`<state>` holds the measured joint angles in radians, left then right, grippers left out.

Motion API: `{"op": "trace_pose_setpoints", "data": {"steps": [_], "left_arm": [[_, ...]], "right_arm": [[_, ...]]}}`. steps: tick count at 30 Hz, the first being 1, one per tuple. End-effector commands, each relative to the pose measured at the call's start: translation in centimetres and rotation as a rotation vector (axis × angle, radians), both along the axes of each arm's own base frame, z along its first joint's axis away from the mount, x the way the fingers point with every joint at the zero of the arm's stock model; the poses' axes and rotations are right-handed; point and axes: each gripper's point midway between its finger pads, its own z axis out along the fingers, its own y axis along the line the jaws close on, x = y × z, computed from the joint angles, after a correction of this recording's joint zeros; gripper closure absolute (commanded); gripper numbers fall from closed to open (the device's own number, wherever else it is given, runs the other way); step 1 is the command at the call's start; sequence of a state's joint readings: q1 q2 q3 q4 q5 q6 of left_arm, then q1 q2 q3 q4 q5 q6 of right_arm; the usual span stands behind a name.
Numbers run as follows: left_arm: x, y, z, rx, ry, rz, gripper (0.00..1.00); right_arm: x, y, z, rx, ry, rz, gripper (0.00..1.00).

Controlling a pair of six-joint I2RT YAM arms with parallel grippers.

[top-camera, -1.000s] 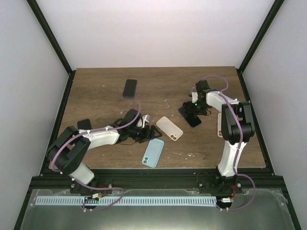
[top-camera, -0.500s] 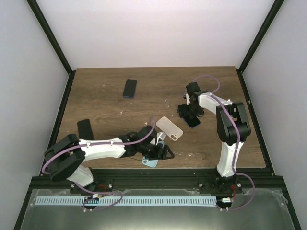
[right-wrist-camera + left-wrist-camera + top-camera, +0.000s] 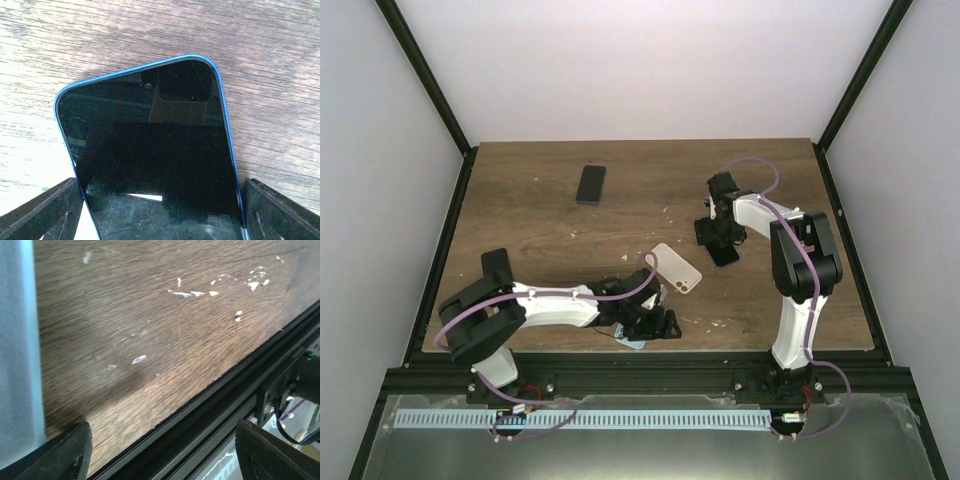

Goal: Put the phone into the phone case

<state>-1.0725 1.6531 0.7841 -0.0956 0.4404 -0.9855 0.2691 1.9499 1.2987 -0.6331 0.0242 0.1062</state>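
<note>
Now the right gripper [image 3: 162, 212] straddles the dark phone [image 3: 150, 150] on the table [image 3: 150, 340], and the left gripper [image 3: 162, 452] is spread wide by the light blue case [image 3: 17, 340] near the front edge.

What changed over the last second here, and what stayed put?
The left gripper swung from beside the beige case toward the near edge and is now over the light blue case, jaws open. The right gripper stays straddling the blue phone; the dark phone and the beige case did not move.
</note>
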Motion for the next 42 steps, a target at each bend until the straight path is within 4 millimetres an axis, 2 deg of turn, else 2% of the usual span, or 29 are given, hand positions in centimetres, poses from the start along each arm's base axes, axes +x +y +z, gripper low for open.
{"op": "trace_pose_setpoints", "data": {"steps": [1, 5, 8, 11, 13, 15, 21, 23, 26, 28, 31, 34, 36, 40, 42], "left_arm": [[0.7, 3.6, -1.3, 0.191, -0.062, 0.053, 0.19], [2.5, 7.7, -1.9, 0.336, -0.114, 0.136, 0.16], [4.3, 10.7, -1.7, 0.362, -0.112, 0.238, 0.18], [6.5, 14.0, 0.2, 0.368, -0.201, 0.407, 0.21], [8.2, 16.1, 2.6, 0.357, -0.285, 0.561, 0.22], [8.6, 17.4, 3.8, 0.326, -0.288, 0.705, 0.25], [7.8, 18.7, 4.7, 0.211, -0.138, 0.977, 0.29], [6.7, 19.0, 3.8, 0.201, -0.019, 1.069, 0.31], [3.8, 19.4, 1.6, 0.220, 0.231, 1.199, 0.38], [2.9, 19.4, 1.2, 0.222, 0.314, 1.241, 0.37], [3.4, 20.3, 2.3, 0.225, 0.284, 1.299, 0.32], [4.1, 20.7, 2.7, 0.199, 0.250, 1.338, 0.33], [5.2, 20.1, 3.4, 0.158, 0.187, 1.302, 0.35], [6.6, 19.5, 4.2, 0.262, 0.052, 1.185, 0.35], [8.7, 17.6, 5.1, 0.235, -0.096, 1.023, 0.31]], "right_arm": [[-1.3, -0.5, -1.4, -0.017, 0.052, -0.023, 0.14], [-1.9, 0.2, -1.7, 0.028, 0.059, -0.030, 0.17], [-2.4, 0.0, -2.5, 0.025, 0.074, -0.048, 0.18], [-2.6, 0.0, -2.8, 0.032, 0.090, -0.070, 0.20], [-2.8, 0.7, -2.7, 0.081, 0.095, -0.076, 0.22], [-3.1, 1.4, -2.3, 0.123, 0.088, -0.073, 0.22], [-3.2, 1.0, -1.5, 0.107, 0.060, -0.092, 0.23], [-3.2, 0.9, -1.4, 0.100, 0.057, -0.098, 0.24], [-3.4, 0.7, -1.3, 0.091, 0.058, -0.100, 0.24], [-3.4, 0.5, -1.2, 0.082, 0.054, -0.102, 0.24], [-3.4, 0.5, -1.0, 0.082, 0.049, -0.102, 0.24], [-3.5, 0.7, -0.7, 0.094, 0.046, -0.094, 0.25], [-3.7, 1.1, -0.5, 0.098, 0.041, -0.077, 0.25], [-4.0, 2.0, 0.9, 0.101, 0.015, -0.037, 0.26], [-4.1, 2.5, 2.1, 0.107, -0.011, -0.023, 0.27]]}}
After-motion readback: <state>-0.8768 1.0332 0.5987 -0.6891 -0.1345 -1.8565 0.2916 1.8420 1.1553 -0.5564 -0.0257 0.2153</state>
